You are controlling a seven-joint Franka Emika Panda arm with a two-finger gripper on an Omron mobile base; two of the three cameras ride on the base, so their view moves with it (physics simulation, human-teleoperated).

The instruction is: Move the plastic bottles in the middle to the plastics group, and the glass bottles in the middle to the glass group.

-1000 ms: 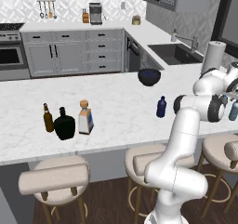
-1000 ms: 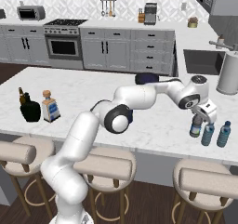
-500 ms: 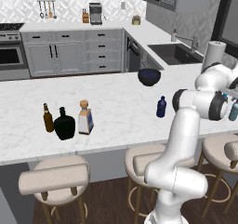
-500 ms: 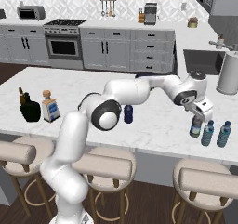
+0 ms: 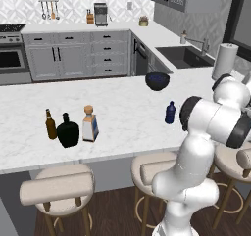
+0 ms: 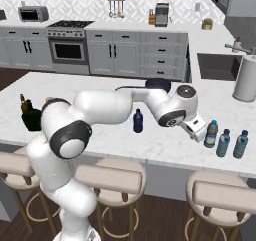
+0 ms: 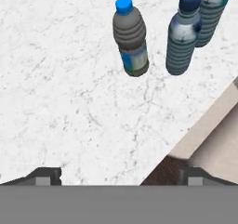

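Observation:
The clear plastic bottle (image 7: 131,44) with a blue label stands upright beside two pale teal-blue bottles (image 7: 182,35) of the plastics group near the counter's right front edge. My gripper (image 6: 198,133) hovers just left of the clear bottle (image 6: 211,134), open, with nothing between its fingertips (image 7: 46,175). The solid dark blue bottle (image 6: 138,121) stands alone mid-counter (image 5: 170,112). At the left, the squarish cork-stoppered glass bottle (image 5: 89,125) stands beside the black flask (image 5: 67,131) and the slim brown bottle (image 5: 50,125).
A dark bowl (image 5: 157,81) sits behind the blue bottle. A white paper-towel roll (image 6: 246,79) stands at the far right by the sink (image 5: 184,56). Stools line the counter's front edge (image 7: 204,125), close to the teal bottles.
The hand has drawn back left and lower from the clear bottle, which stays standing by the teal bottles. The elbow has swung left.

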